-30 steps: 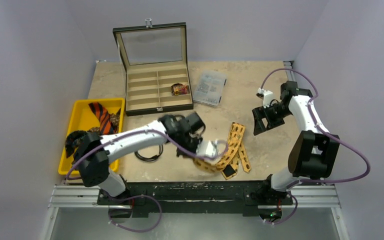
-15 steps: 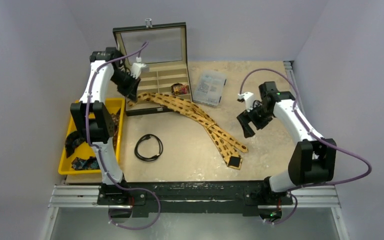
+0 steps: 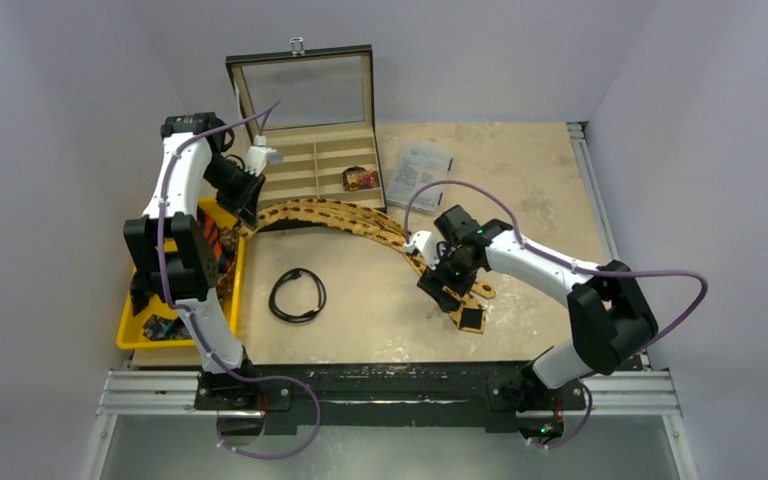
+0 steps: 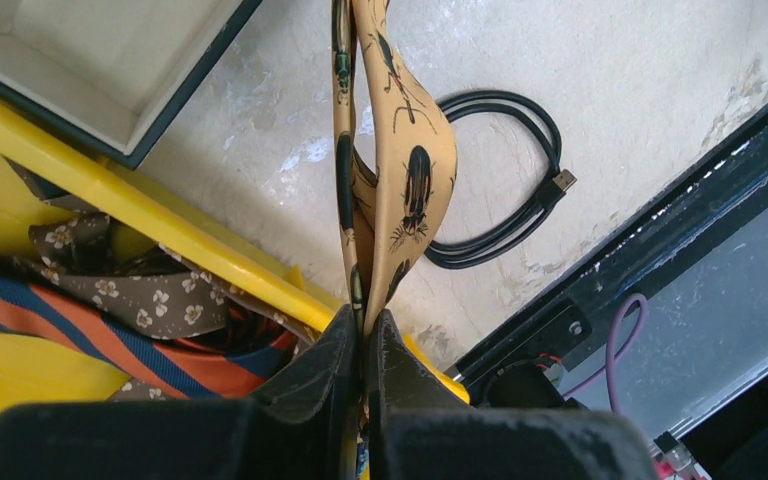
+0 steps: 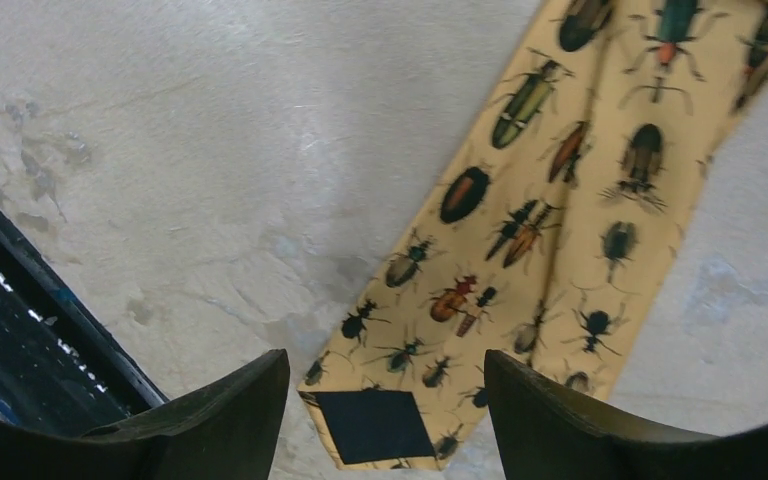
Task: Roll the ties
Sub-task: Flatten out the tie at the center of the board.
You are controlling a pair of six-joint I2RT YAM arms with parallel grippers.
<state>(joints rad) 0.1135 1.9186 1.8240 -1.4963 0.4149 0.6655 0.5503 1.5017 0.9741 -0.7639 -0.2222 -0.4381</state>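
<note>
Left wrist, tie (image 4: 415, 180) end hidden inside clamped left claw (image 4: 364, 325)

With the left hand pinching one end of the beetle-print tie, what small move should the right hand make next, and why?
Probably lower the right hand and close it on the wide end of the tie. Its jaws stand open over that end, near the black label, while the left hand pinches the other end.
</note>
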